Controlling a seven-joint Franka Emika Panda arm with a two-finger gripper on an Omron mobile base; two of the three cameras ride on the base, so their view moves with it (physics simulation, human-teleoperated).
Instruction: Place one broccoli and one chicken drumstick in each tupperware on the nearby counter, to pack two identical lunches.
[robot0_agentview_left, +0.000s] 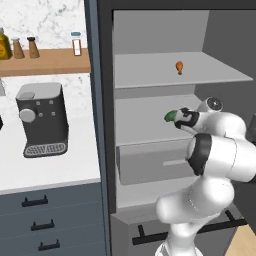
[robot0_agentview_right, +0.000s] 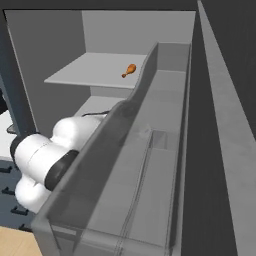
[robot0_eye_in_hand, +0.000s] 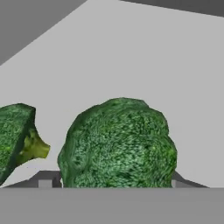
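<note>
The pincer (robot0_agentview_left: 173, 118) straddles a bumpy bright-green broccoli floret (robot0_eye_in_hand: 118, 144) on the grey fridge shelf (robot0_agentview_left: 140, 120); whether it grips, I cannot tell. A second floret (robot0_eye_in_hand: 15, 135) lies beside.

Two broccoli florets (robot0_eye_in_hand: 118, 144) (robot0_eye_in_hand: 13, 135) lie close together. One orange chicken drumstick (robot0_agentview_left: 179, 67) sits on the far upper shelf (robot0_agentview_left: 200, 70).

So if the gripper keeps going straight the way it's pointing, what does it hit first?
Most likely the broccoli floret right ahead between the fingertips of the gripper, on the fridge shelf. A second floret lies off to one side.
</note>
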